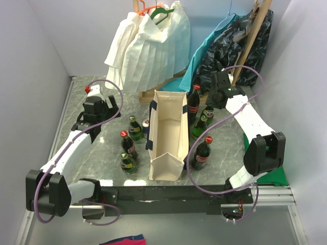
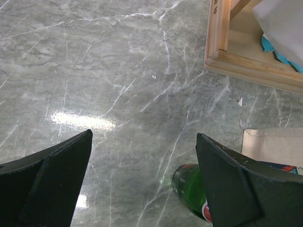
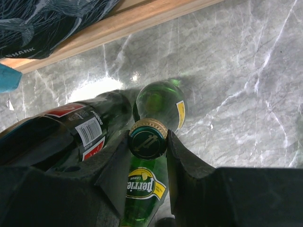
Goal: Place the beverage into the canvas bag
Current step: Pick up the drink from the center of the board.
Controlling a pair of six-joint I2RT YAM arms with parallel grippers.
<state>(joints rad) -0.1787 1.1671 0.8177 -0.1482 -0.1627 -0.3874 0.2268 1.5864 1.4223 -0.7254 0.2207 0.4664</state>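
right gripper (image 3: 147, 142) clamps the cap of a green perrier bottle (image 3: 142, 184) toward the marble tabletop's (image 1: 230, 148) far right; left gripper (image 2: 144, 135) hangs wide apart; canvas bag (image 1: 168, 153) stands open mid-table.

Grey marble bench (image 1: 227, 155) with white veining spreading across scene, glare patch (image 2: 83, 120) shining on polished top. Pale plain left wall (image 1: 30, 76), back wall (image 1: 82, 30) and right wall (image 1: 301, 76) closing in around bench. Wooden rack (image 1: 254, 38) standing at far edge, base frame resting on marble. White pleated garment (image 1: 148, 51), teal garment (image 1: 207, 48) and dark patterned garment (image 1: 225, 56) hanging there. Black rail (image 1: 168, 196) running along near edge. Green cloth (image 1: 273, 176) lying at near right.
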